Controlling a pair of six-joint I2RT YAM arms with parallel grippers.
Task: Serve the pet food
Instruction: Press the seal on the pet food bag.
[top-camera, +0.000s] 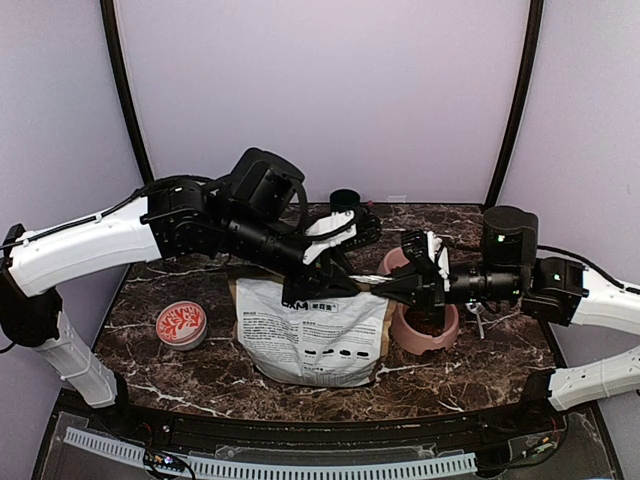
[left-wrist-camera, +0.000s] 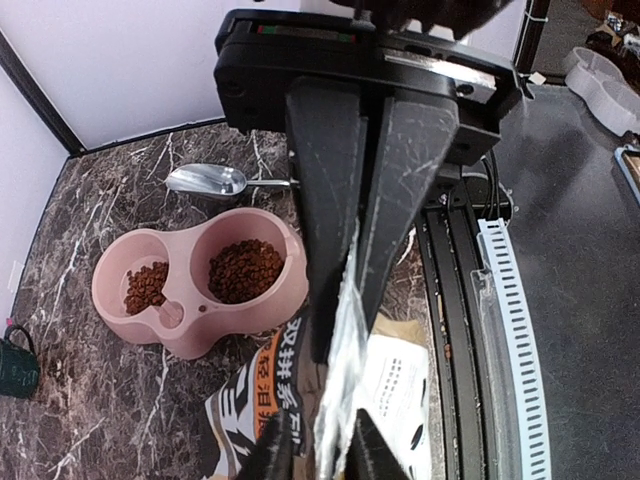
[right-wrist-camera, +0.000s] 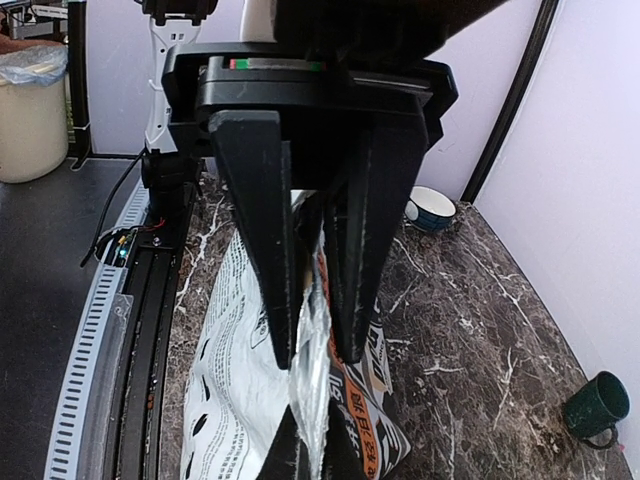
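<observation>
Lavender walls close in a dark brown marble counter (top-camera: 150, 300) veined with white.

A paper bag (top-camera: 310, 340) lies at the middle of the counter near the front edge, and is the largest thing on it. Its white panel carries blocks of black print too small to read from above. In the left wrist view, large Chinese characters run up an orange and white stripe; the first two look like 双拼, and the rest cannot be made out.

Both arms meet over the bag's crinkled, shiny top edge. The left gripper (left-wrist-camera: 347, 335) is closing its fingers on that edge. The right gripper (right-wrist-camera: 318, 355) comes in from the opposite side and pinches the film between closed fingers.

A pink double bowl (left-wrist-camera: 180, 340) stands just beside the bag's right side. A round tin (top-camera: 181, 324) with a red and white patterned lid sits toward the front left corner, well apart from the bag. A silver metal scoop (left-wrist-camera: 205, 180) lies flat between the bowl and the counter's right edge. A dark green mug (right-wrist-camera: 597, 405) stands upright by the back edge.

The pet food (left-wrist-camera: 245, 270), small reddish-brown pellets, sits in both compartments of the bowl. The heap is fuller in the larger compartment.
</observation>
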